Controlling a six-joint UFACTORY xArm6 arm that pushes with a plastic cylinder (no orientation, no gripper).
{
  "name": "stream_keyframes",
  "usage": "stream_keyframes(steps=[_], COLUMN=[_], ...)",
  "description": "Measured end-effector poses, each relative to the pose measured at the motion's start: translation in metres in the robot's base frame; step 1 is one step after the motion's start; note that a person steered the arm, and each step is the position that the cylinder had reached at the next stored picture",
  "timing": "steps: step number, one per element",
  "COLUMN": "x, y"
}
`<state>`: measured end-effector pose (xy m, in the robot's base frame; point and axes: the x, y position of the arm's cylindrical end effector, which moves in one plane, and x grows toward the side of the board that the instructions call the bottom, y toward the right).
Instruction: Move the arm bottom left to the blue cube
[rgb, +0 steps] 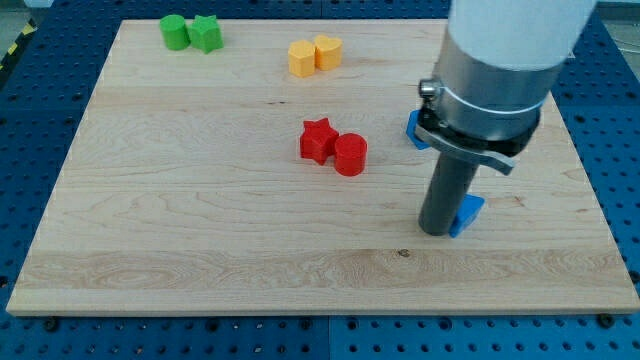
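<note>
Behind the arm's grey collar and dark rod, at about four o'clock from the middle of the wooden board, two blue blocks are each largely hidden. One blue piece peeks out on the view's right of the rod's base; only a small wedge with a pale top face and a darker side shows, so its cube shape cannot be confirmed. The other blue piece shows as a sliver at ten o'clock from the first, tucked against the collar's left edge, and its shape cannot be told either.

My tip stands on the board with the lower blue piece touching or just beside it at about two o'clock. The rod is a plain bar with nothing that opens or closes, and nothing is clamped on it. The arm's white upper body is cut off by the view's top.

Near the board's middle, a red star and a red cylinder sit touching, at about ten o'clock from my tip. At the board's twelve o'clock edge, an orange hexagonal block and an orange heart-like block touch. At eleven o'clock, a green cylinder and a green star-like block sit together.
</note>
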<state>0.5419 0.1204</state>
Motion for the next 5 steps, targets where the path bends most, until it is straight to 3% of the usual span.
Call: stream_keyframes(steps=[2,5], x=[-0.017,-0.097], y=[0.018,-0.015])
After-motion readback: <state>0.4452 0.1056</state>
